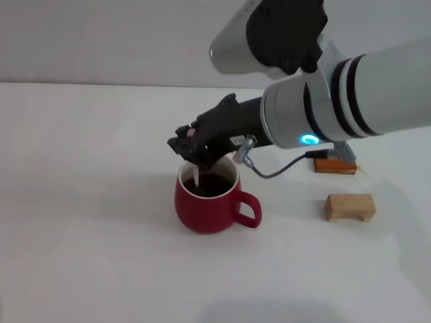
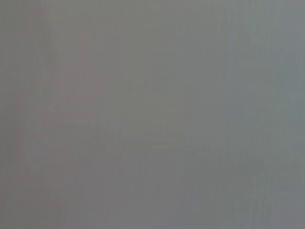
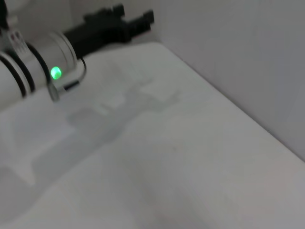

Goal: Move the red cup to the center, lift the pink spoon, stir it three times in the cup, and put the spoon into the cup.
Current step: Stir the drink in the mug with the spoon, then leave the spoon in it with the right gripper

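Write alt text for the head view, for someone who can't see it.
The right gripper holds the pink spoon upright in the red cup at the middle of a white table, its fingers shut on the handle. Two wooden blocks lie to the robot's right; the left arm is out of view.

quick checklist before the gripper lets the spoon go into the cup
1. Red cup upright on the white table: ok.
2. Pink spoon tip inside the cup's rim: ok.
3. Right gripper shut on the spoon directly above the opening: ok.
4. Three stirs finished: cannot tell.
5. Wooden blocks apart from the cup: ok.
6. Left gripper away from the cup: ok.
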